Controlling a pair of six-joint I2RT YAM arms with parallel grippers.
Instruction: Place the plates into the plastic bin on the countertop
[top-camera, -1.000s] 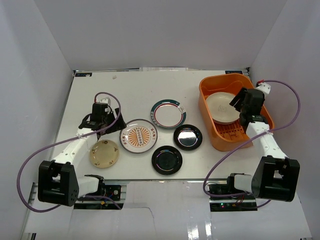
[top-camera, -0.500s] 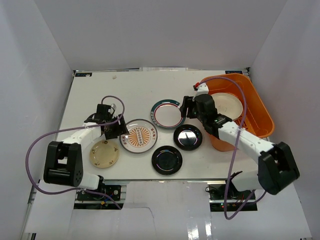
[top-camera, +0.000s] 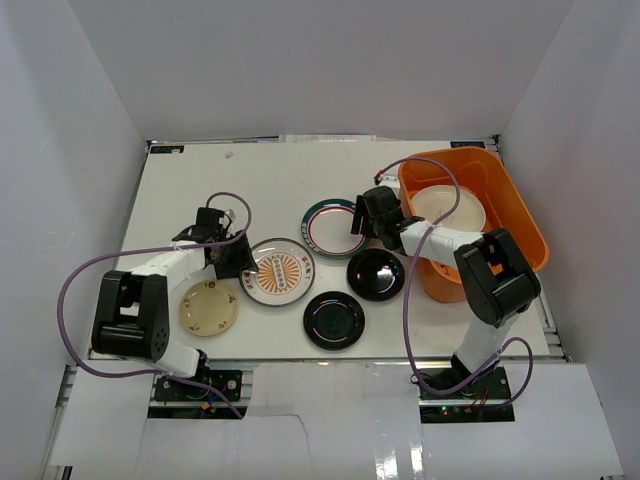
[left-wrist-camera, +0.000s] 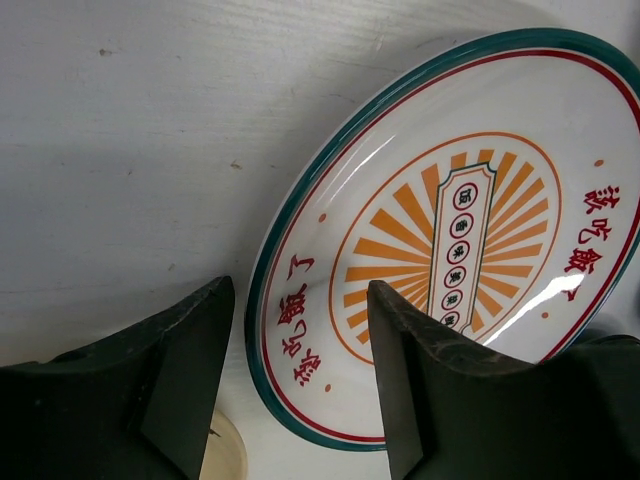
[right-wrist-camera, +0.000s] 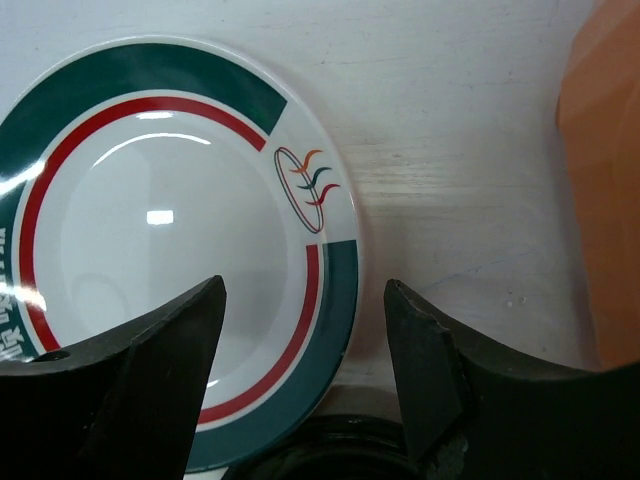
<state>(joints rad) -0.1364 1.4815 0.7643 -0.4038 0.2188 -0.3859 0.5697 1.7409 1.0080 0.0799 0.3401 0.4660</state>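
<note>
as left tool (left-wrist-camera: 300, 288) frames sunburst plate (left-wrist-camera: 470, 230), right tool (right-wrist-camera: 303, 290) frames teal-rimmed plate (right-wrist-camera: 150, 240).

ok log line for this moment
left gripper: open at sunburst plate rim | right gripper: open at teal-rim plate edge | both on countertop | plastic bin: pale plate inside

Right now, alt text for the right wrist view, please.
The right gripper hangs open over the bin-side edge of a round white plate with a teal and red rim, which lies flat on the white countertop. The orange plastic bin fills the right border.
</note>
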